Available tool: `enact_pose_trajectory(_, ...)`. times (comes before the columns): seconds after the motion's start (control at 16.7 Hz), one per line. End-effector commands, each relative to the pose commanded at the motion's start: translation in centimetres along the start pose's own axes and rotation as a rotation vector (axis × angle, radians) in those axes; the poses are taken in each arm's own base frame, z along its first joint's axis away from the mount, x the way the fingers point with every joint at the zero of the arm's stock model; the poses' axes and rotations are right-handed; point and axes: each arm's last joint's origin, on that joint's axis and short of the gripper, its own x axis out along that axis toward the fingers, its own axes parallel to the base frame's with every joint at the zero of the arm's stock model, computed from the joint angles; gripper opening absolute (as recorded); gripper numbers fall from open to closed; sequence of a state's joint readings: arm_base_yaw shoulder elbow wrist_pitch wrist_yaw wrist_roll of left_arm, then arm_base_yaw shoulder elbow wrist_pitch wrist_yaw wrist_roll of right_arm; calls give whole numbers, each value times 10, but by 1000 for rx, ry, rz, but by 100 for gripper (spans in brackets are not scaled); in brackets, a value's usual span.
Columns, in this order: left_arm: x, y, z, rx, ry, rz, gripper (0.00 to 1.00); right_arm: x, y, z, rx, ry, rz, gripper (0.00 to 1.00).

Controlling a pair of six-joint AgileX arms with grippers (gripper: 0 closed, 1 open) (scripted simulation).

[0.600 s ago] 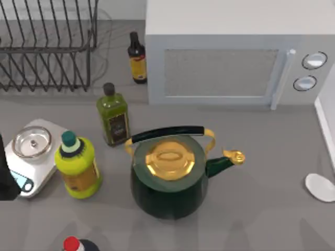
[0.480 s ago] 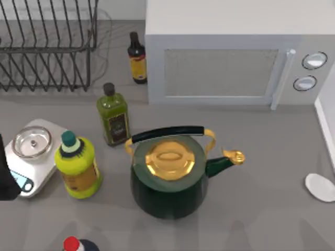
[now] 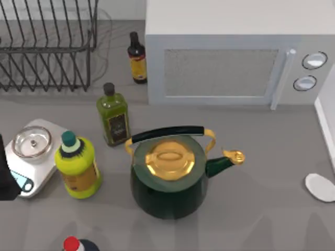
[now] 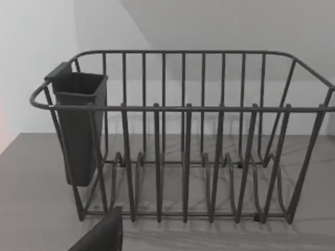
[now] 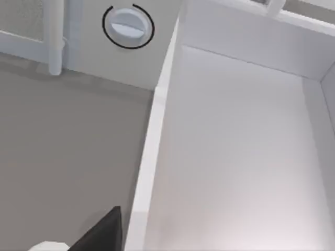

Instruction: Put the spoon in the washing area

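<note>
The spoon (image 3: 320,186) is a small glossy white oval bowl on the grey counter at the table's right edge; its handle runs out of view. In the right wrist view, a white bit of it (image 5: 48,246) shows beside a dark part of my right gripper (image 5: 103,231). The washing area is a white basin (image 5: 235,146) beside the counter, and its rim (image 3: 325,121) shows at the far right of the top view. My left gripper (image 4: 102,236) hangs in front of the dish rack (image 4: 183,136), and its arm (image 3: 5,180) is a dark shape at the table's left edge.
A green kettle (image 3: 170,178) with a gold lid stands mid-table. A microwave (image 3: 230,57) fills the back right. Bottles (image 3: 112,117) (image 3: 137,57) (image 3: 77,167), a scale with a bowl (image 3: 32,154) and a red-capped bottle (image 3: 76,244) stand on the left.
The spoon's bowl has not moved at the right edge. Nothing else has moved.
</note>
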State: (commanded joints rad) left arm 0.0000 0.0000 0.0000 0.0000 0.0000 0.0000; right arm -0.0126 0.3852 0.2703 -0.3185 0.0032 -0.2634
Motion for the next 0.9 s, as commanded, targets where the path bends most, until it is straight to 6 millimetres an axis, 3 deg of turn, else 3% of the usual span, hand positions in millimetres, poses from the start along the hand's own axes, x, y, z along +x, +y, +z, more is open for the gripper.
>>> enact_pose_trajectory(0.48,0,0,0,0,0,0,100,53,-10,29,-365,739,356,100)
enact_pose_trajectory(0.9,0,0,0,0,0,0,100,88,-15,42,-506,982,593,100)
